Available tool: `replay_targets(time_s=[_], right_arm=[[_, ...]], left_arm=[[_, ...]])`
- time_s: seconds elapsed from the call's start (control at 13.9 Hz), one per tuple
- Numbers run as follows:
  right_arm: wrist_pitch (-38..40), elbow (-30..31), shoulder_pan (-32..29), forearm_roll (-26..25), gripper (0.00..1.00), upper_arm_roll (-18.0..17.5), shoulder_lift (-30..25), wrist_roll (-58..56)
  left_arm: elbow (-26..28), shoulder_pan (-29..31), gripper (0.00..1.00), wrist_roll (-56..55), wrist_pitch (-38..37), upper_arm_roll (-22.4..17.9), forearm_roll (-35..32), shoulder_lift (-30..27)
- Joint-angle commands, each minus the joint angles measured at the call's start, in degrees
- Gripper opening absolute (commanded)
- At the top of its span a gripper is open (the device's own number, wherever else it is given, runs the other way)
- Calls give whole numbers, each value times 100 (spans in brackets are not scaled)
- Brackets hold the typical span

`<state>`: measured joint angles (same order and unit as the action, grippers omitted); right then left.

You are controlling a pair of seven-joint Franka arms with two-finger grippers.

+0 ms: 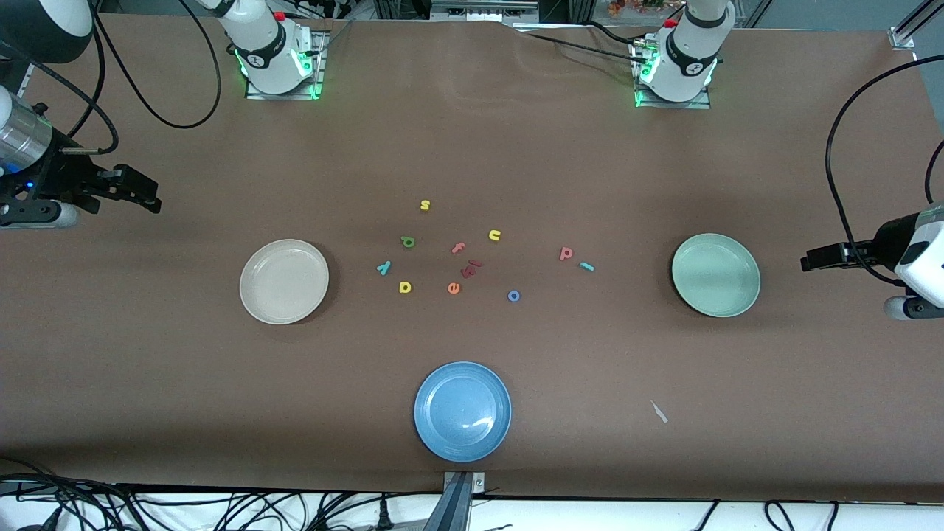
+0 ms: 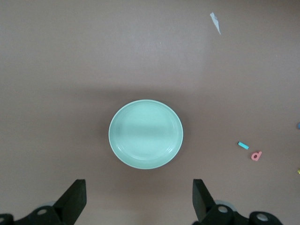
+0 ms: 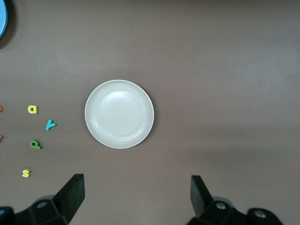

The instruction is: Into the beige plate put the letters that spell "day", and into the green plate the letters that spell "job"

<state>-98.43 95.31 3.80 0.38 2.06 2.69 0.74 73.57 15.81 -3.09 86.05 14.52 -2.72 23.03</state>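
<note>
1. I'm holding the left gripper [image 2: 138, 204] high over the table by the green plate [image 1: 715, 274], jaws spread wide and empty.
2. I'm holding the right gripper [image 3: 136, 201] likewise by the beige plate [image 1: 284, 281], wide and empty, each arm waiting at its own plate.
3. I'm counting three plates, all bare, including the blue plate [image 1: 462, 411].
4. Between the plates I'm counting about eleven loose letters: yellow a [image 1: 405, 287], green a [image 1: 407, 241], teal y [image 1: 383, 267] toward the beige plate; pinkish b [image 1: 566, 254], teal j [image 1: 586, 266], blue o [image 1: 514, 296] toward the green plate.

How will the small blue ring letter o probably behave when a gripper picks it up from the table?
The blue o looks tiny and flat, so it is probably very light and may shift when a finger touches it. It lies flat on the brown table, so it seems unlikely to roll. Being so thin, it may be hard to pinch.
</note>
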Motion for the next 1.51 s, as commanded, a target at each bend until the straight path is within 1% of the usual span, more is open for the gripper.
replay_targets(time_s=[0.0,0.14,1.43], right_arm=[[-1,-82,33,-56,100,40,30,-65],[8,-83,33,-56,100,31,30,-65],[52,-83,33,-56,100,22,30,-56]], left_arm=[[-149,-104,100,72,-359,15,-150,-27],[-167,-297,100,55,-361,7,-150,-27],[-167,-368,100,37,-361,7,-159,-36]])
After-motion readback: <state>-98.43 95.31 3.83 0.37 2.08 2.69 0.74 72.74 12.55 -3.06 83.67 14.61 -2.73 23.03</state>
